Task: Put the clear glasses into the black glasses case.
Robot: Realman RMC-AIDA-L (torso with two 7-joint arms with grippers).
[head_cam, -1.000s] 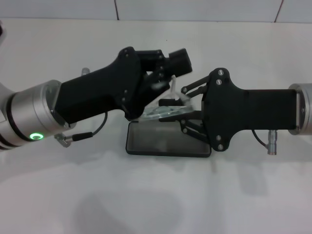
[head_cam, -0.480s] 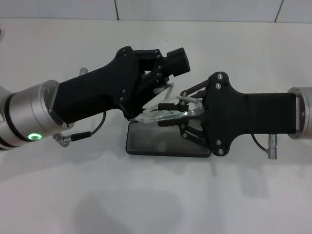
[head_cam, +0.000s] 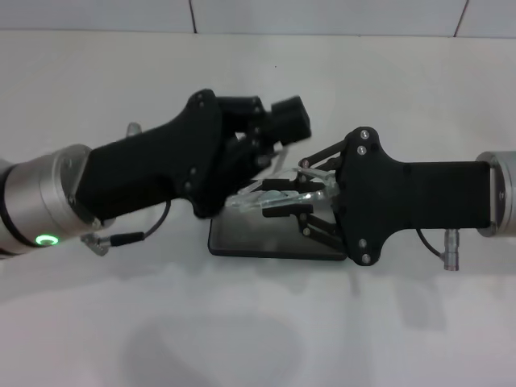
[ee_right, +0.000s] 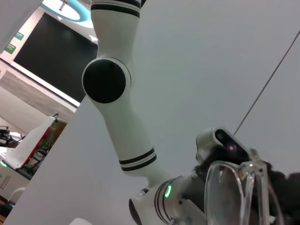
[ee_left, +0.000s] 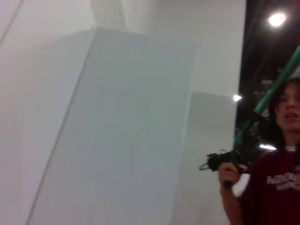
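Transparent plastic clear glasses (head_cam: 284,192): held between both pincers, above the open matte black glasses case (head_cam: 274,240).
Left pincer (head_cam: 260,155): nearly closed.
Right pincer (head_cam: 284,193): clamped on the glasses.

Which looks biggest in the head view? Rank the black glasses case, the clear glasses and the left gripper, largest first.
1. left gripper, though it sits nearer the camera, which inflates it.
2. black glasses case, partly hidden under both grippers.
3. clear glasses, held above the case; their length looks close to the case's.
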